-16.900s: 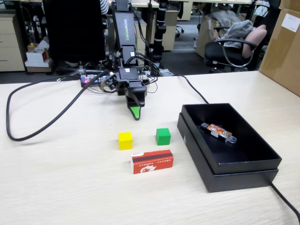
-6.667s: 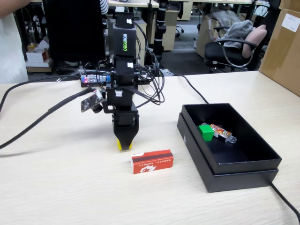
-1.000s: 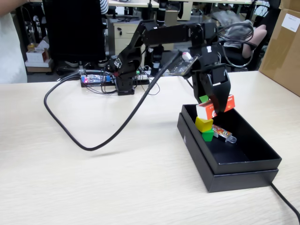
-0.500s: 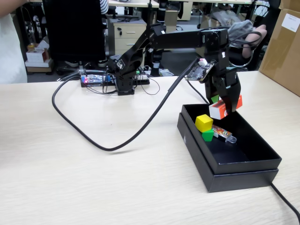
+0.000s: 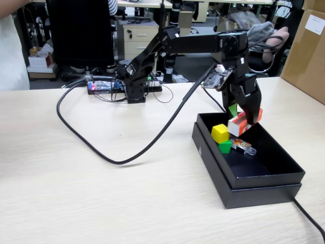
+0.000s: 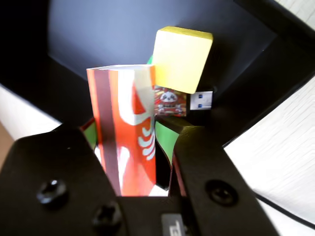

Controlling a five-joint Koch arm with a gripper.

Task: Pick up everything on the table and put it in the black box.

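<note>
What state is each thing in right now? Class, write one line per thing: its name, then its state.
Gripper: shut on the red-and-white carton, over the box.
Red-and-white carton: held tilted between the fingers, not yet released.
Yellow cube: inside the box, tilted, resting on the green cube.
Green cube: inside the box, under the yellow cube.
USB stick: lying in the box.
Black box: open.

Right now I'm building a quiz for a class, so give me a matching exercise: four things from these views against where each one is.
Things:
1. red-and-white carton
2. yellow cube
3. green cube
4. black box

Places:
A. resting on the table
B. held between the jaws above the box
C. in the box, under the yellow cube
D. in the box, atop the green cube

Pairs: 1-B, 2-D, 3-C, 4-A
</note>
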